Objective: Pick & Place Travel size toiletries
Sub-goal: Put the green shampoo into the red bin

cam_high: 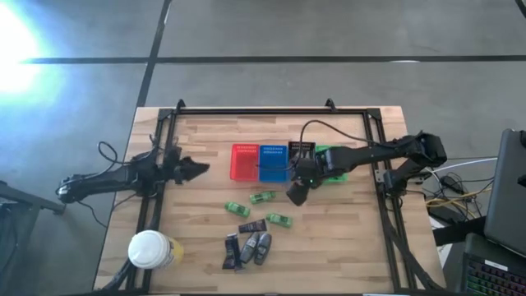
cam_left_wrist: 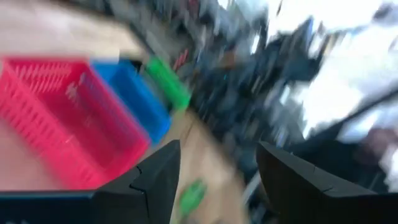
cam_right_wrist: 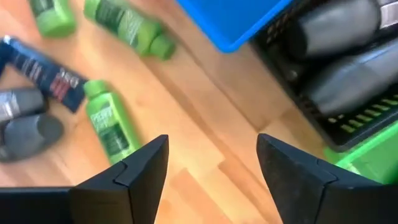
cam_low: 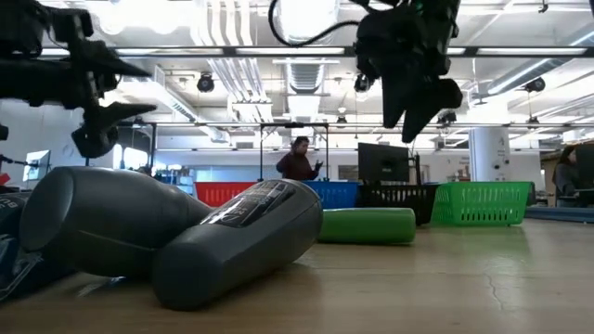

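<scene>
— Wooden counter (cam_high: 345, 238): grey ovals (cam_high: 256, 245) lower centre, green bottles (cam_high: 262, 197) mid-frame.
— Right hand (cam_high: 296, 193)?
— Wide, empty, beside them; left hand (cam_high: 197, 168) wide too, moving at the left. I'd drop squarely over one bottle.

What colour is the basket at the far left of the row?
Red, with slotted walls; the high view shows it best.

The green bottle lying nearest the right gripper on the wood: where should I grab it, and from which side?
Grip the green bottle across the middle of its body, coming straight down from above. It lies flat on the table with bare wood along both long sides, so the fingers fit there. The right gripper is open above the table close by; turn it so the fingers straddle the narrow width, not the length.
</scene>
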